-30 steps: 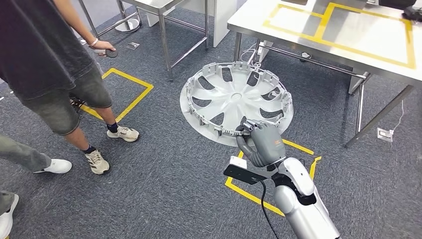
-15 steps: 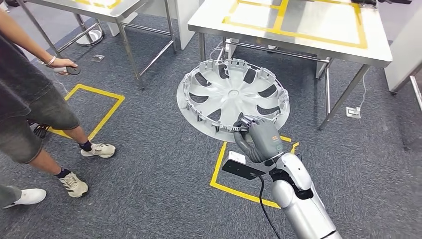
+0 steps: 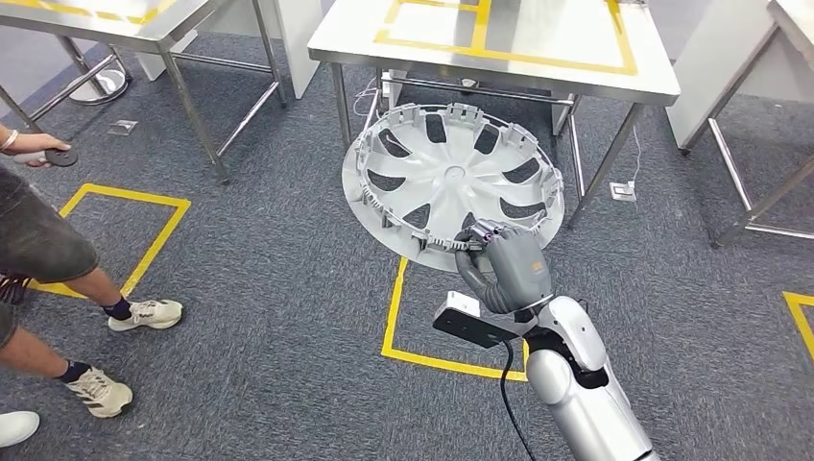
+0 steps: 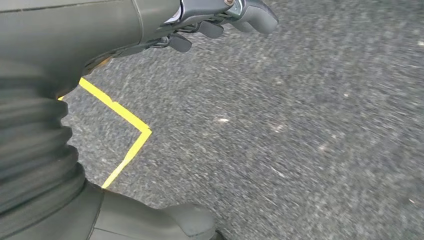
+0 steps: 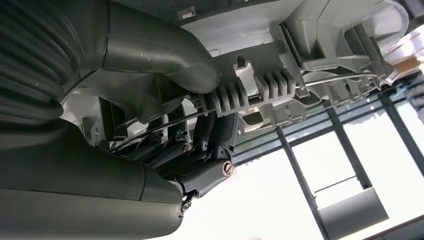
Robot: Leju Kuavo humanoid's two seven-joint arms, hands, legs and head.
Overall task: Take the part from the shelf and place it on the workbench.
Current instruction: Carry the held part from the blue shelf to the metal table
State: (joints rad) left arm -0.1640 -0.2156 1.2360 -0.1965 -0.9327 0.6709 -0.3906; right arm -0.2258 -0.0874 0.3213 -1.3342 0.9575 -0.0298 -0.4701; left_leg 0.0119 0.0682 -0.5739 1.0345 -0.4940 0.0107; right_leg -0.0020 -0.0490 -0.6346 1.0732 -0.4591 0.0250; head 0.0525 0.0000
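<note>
- Workshop / test lab, industrial type.
- Steel-top workbench (image 3: 538, 58) w/ yellow tape outlines; 2nd steel table (image 3: 106, 14) nearby.
- Grey carpet floor (image 3: 269, 317) w/ taped yellow squares (image 3: 398, 327).
- Floor socket (image 3: 622, 190), cables under bench.

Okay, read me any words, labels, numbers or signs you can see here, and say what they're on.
None can be read.
The wheel cover held by the right hand shows no lettering.
The workbench and the floor carry only plain yellow tape outlines, no text.
</note>
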